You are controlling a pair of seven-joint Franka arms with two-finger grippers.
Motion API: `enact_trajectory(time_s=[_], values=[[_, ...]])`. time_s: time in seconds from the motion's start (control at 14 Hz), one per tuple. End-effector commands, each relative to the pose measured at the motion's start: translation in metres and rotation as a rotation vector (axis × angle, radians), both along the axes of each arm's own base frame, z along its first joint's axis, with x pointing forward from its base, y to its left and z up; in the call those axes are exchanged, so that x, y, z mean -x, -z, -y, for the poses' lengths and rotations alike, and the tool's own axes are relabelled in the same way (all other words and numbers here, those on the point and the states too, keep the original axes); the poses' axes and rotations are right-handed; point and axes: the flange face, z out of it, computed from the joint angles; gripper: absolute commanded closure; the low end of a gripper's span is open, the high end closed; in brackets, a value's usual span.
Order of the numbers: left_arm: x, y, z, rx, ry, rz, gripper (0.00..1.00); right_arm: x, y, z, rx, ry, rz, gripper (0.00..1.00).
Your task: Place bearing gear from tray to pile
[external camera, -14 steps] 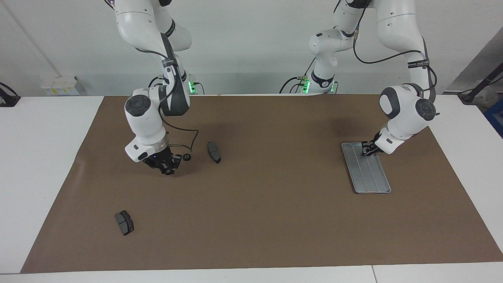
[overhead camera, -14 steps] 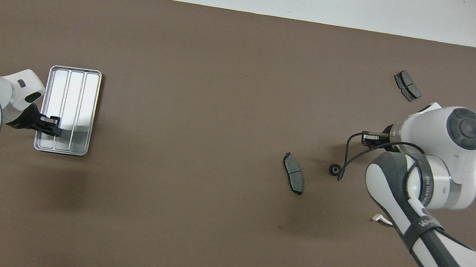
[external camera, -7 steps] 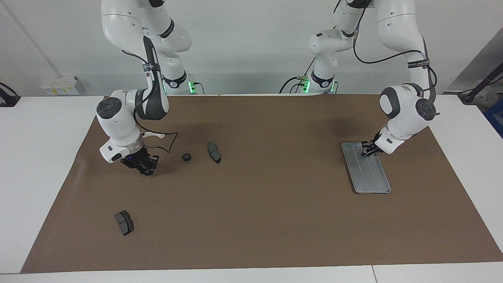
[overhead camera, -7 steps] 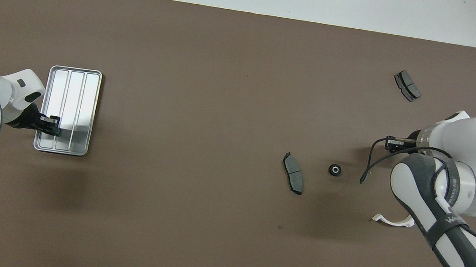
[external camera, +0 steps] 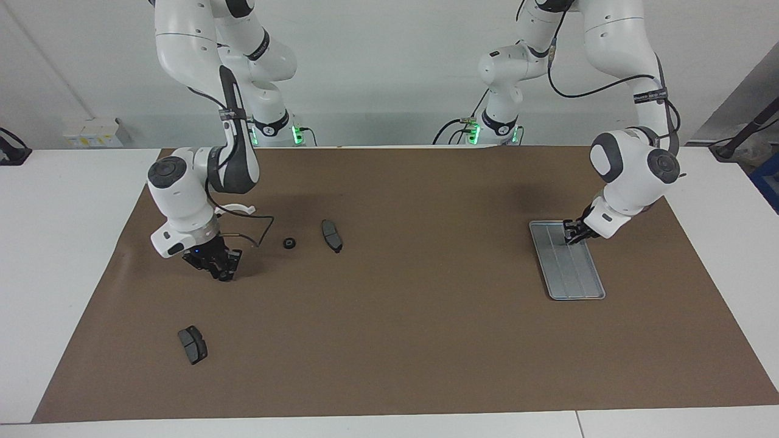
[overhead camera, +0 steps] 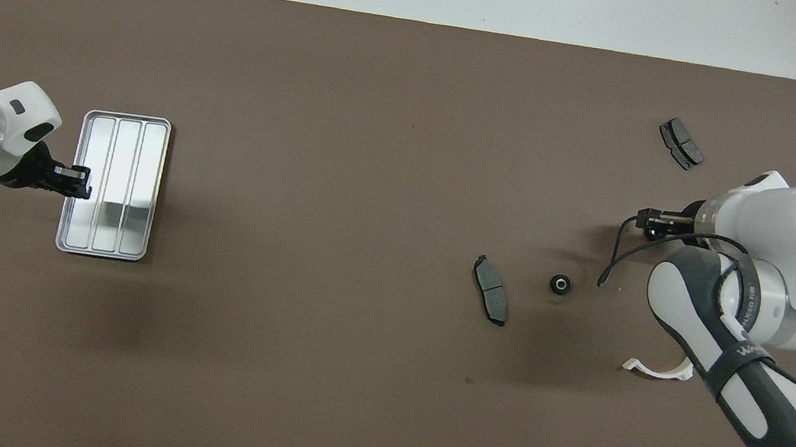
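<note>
The right gripper (external camera: 224, 267) has swung away from the bearing gear (external camera: 289, 243), which lies on the brown mat beside a brake pad (external camera: 331, 235); its opening I can't tell. The left gripper (external camera: 572, 233), partly open, hangs over the tray (external camera: 578, 280).

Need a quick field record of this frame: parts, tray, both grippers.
bearing gear: small black ring-shaped bearing gear lying on the brown mat, off the tray
tray: flat silver-grey ridged metal tray, nothing lying in it, toward the left arm's end
pile: two dark grey curved brake pads and a white half-ring bracket, scattered toward the right arm's end
left gripper: partly open, over the tray's end nearer the robots
right gripper: low over bare mat beside the gear, holding nothing
</note>
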Motion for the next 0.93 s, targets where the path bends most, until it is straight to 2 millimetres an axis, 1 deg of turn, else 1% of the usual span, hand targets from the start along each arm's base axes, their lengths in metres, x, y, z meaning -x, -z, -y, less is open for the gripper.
enact_trajectory(time_s=[0.0,0.07,0.14,0.29,0.36,0.5,0.64,0.86], values=[[-0.002,-0.021,0.039,-0.026,-0.047,-0.023,1.0,-0.007,-0.02,-0.009,-0.018,-0.016,0.031,0.0],[-0.001,-0.024,0.053,-0.032,-0.074,-0.024,1.0,-0.013,-0.034,-0.009,-0.017,-0.019,0.042,0.0],[0.0,-0.026,0.072,-0.039,-0.095,-0.03,1.0,-0.018,-0.049,-0.012,-0.019,-0.024,0.021,0.0],[0.005,-0.028,0.115,-0.053,-0.16,-0.029,1.0,-0.017,-0.083,-0.026,-0.024,-0.046,-0.028,0.0],[0.007,-0.028,0.135,-0.06,-0.198,-0.027,1.0,-0.01,-0.101,-0.032,-0.023,-0.051,-0.041,0.0],[0.014,-0.029,0.174,-0.062,-0.258,-0.022,1.0,0.004,-0.138,-0.034,-0.02,-0.045,-0.044,0.0],[0.023,-0.029,0.211,-0.063,-0.293,-0.015,1.0,0.019,-0.169,-0.033,-0.017,-0.044,-0.047,0.0],[0.036,-0.019,0.273,-0.045,-0.356,0.031,1.0,0.034,-0.198,-0.033,-0.006,-0.038,-0.058,0.0]])
